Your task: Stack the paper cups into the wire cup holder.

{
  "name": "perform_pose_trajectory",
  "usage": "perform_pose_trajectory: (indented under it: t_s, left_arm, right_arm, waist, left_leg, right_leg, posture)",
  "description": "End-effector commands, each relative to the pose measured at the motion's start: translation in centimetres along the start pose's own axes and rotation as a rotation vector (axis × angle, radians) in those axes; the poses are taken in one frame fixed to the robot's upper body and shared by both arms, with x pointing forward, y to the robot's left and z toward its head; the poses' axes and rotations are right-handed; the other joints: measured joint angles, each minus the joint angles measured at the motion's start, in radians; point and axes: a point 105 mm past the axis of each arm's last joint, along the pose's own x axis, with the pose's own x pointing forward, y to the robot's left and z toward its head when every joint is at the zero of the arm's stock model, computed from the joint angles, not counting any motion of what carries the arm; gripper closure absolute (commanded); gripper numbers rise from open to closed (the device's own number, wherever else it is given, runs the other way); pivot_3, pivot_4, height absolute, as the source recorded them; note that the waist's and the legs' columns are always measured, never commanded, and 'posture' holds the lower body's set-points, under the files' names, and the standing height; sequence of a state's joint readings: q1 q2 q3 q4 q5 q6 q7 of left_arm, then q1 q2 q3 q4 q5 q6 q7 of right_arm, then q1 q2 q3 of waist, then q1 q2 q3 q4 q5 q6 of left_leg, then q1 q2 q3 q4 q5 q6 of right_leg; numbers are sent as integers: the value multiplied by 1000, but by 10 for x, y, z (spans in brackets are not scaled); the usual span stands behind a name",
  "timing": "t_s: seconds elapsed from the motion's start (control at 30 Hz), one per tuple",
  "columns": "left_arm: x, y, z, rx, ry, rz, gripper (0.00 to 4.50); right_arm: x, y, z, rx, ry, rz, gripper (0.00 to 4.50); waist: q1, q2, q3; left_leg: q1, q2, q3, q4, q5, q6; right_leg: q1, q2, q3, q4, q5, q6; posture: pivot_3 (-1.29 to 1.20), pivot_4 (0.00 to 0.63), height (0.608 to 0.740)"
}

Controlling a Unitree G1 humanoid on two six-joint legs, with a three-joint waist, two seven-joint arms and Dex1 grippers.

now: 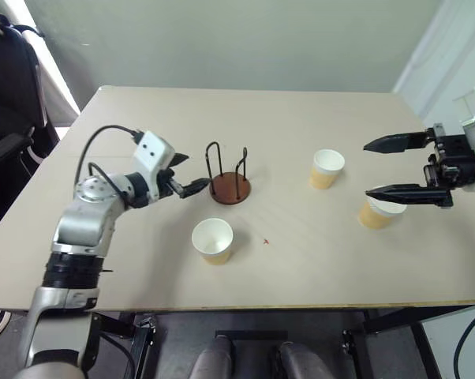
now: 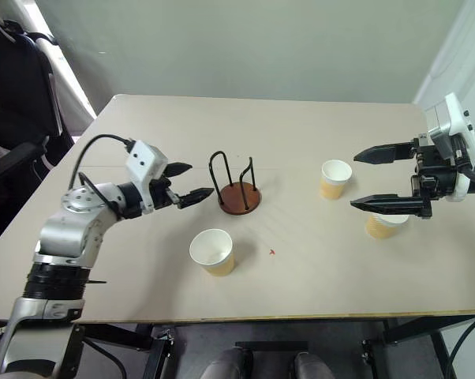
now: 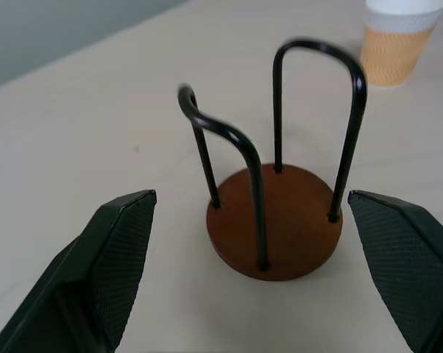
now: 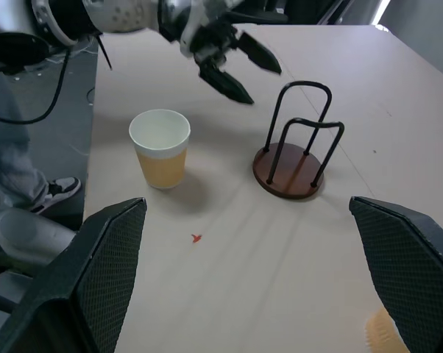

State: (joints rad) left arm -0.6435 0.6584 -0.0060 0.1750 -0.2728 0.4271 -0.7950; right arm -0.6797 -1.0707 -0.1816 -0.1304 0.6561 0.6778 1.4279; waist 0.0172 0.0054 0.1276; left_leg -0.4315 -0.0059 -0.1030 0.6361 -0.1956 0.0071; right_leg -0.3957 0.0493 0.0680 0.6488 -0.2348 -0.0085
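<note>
The wire cup holder [image 1: 230,186], a reddish-brown disc with two black wire loops, stands empty at the table's middle. My left gripper [image 1: 194,172] is open just to its left, pointing at it, with the holder [image 3: 277,224] framed between the fingers [image 3: 111,257]. Three paper cups stand upright: one [image 1: 212,240] near the front, in front of the holder, one [image 1: 327,169] to the holder's right, and one [image 1: 377,213] further right. My right gripper [image 1: 368,168] hangs open and empty above the table at the right, its lower finger crossing over the far-right cup.
A small red mark [image 1: 267,241] sits on the tan table [image 1: 143,268] between the front cup and the right cups. A black chair [image 1: 9,95] stands off the table's left back corner. The table's front edge [image 1: 261,305] runs close below the front cup.
</note>
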Motion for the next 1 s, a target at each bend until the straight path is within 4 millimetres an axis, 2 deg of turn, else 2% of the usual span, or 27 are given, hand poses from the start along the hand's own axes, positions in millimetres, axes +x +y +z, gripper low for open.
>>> perform_pose_trajectory:
  t_s: [0.03, 0.23, 0.37, 0.57, 0.67, 0.87, 1.0]
  left_arm:
    - [10, 11, 10, 60, -22, 69, 29]
    - [39, 7, 14, 30, -54, 67, 29]
    - [54, -5, 17, 21, -53, 0, 29]
    - [65, -5, 10, 50, 0, 17, 29]
    - [69, -1, 12, 57, 3, 43, 650]
    - [72, 1, 18, 62, -15, 36, 2885]
    - [73, -5, 21, 57, -24, -5, 4363]
  right_arm:
    - [-6, 10, 21, -72, -42, 4, 0]
    - [-5, 20, 27, -78, -49, 15, 0]
    - [-6, 26, 26, -74, -42, 2, 0]
    - [-5, 30, 26, -71, -34, -11, 0]
    - [-6, 31, 25, -70, -30, -19, 0]
    - [-5, 31, 24, -70, -27, -29, 0]
    - [-4, 31, 23, -72, -25, -33, 0]
  waist:
    - [0, 0, 0]
    - [5, 0, 0]
    - [7, 0, 0]
    - [7, 0, 0]
    - [7, -1, 0]
    - [7, -1, 0]
    - [8, -1, 0]
  left_leg:
    - [0, 0, 0, 1, 0, 0]
    - [-1, -1, 0, 7, 0, 3]
    - [-2, -1, 0, 11, -2, 6]
    - [-3, -2, 1, 11, -2, 6]
    - [-3, -3, 2, 11, -2, 6]
    - [-3, -7, 4, 12, -2, 10]
    - [-4, -8, 5, 13, -2, 11]
  right_leg:
    - [0, 0, 0, 0, 0, 1]
    - [3, 0, 1, -1, 2, 5]
    - [4, 0, 2, -2, 2, 7]
    - [4, 0, 3, -2, 2, 11]
    - [3, 0, 5, -2, 2, 13]
    - [3, 0, 13, -3, 1, 21]
    - [3, 0, 14, -3, 2, 22]
  posture:
    - [0, 150, 740]
    - [0, 150, 740]
    - [0, 150, 740]
    - [0, 150, 740]
    - [0, 150, 740]
    - [0, 150, 740]
    - [0, 150, 740]
